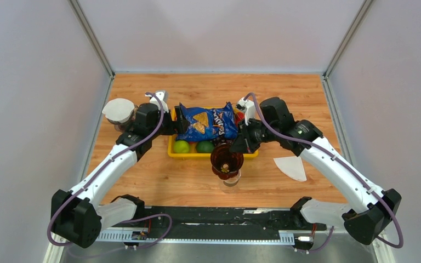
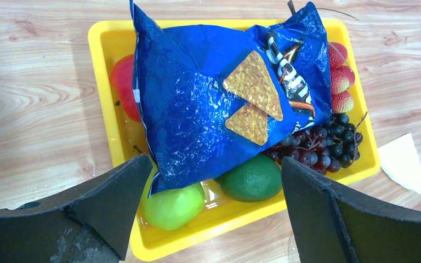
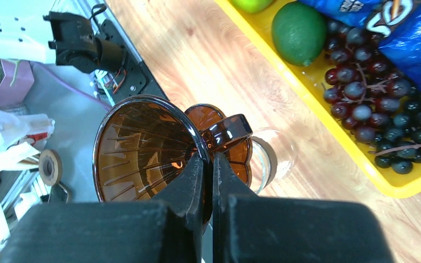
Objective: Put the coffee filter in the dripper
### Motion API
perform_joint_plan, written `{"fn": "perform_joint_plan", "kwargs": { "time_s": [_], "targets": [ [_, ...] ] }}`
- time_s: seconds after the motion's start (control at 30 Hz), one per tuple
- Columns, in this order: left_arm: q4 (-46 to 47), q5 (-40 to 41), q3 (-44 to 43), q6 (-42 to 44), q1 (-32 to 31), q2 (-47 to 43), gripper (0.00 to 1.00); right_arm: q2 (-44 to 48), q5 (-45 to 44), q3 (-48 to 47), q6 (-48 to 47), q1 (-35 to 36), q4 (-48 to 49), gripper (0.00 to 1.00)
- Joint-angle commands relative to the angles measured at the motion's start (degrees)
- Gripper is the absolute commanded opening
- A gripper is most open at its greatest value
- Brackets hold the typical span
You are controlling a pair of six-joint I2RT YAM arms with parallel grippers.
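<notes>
We judge the task barely begun; the filter (image 1: pixel 290 167) lies flat on the counter (image 1: pixel 159 175), well apart from the dripper (image 1: pixel 226 158) at about its 3 o'clock, and nothing touches it. The dripper is held above a glass (image 1: pixel 231 179), just at the 6 o'clock side of the yellow tray (image 1: pixel 214 155); its cone looks empty in the right wrist view.

The right hand (image 3: pixel 208 181) is clenched on the dripper's rim, the thin amber wall pinched between its fingers; we take this as carrying the dripper to set it on the glass. The left hand (image 2: pixel 215 181) is released, fingers spread wide and grasping nothing; it hangs over the 9 o'clock end of the tray, above the chip bag (image 2: pixel 197 109).

What is left, as we see it: set the dripper on the glass, reach the filter, lift it, carry it toward 9 o'clock and seat it in the cone.
</notes>
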State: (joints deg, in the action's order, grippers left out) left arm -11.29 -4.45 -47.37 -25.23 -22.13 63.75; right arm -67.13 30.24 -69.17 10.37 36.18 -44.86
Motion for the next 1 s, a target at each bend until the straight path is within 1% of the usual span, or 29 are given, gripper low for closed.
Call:
{"fn": "perform_joint_plan", "kwargs": {
  "time_s": [0.0, 0.63, 0.8, 0.97],
  "targets": [
    [1.37, -0.73, -1.06, 0.10, -0.18, 0.08, 1.00, 1.10, 1.40, 0.14, -1.17, 1.25, -0.11, 0.00],
    [1.46, -1.40, -1.14, -0.21, -0.16, 0.37, 1.00, 0.53, -3.82, 4.19, 1.83, 1.52, -1.09, 0.00],
    [1.45, -1.57, -1.14, -0.25, -0.19, 0.36, 1.00, 0.34, -4.31, 4.60, 2.08, 1.52, -0.89, 0.04],
    [1.45, -1.69, -1.14, -0.25, -0.19, 0.43, 1.00, 0.33, -4.44, 5.13, 2.54, 1.52, -0.68, 0.06]
  ]
}}
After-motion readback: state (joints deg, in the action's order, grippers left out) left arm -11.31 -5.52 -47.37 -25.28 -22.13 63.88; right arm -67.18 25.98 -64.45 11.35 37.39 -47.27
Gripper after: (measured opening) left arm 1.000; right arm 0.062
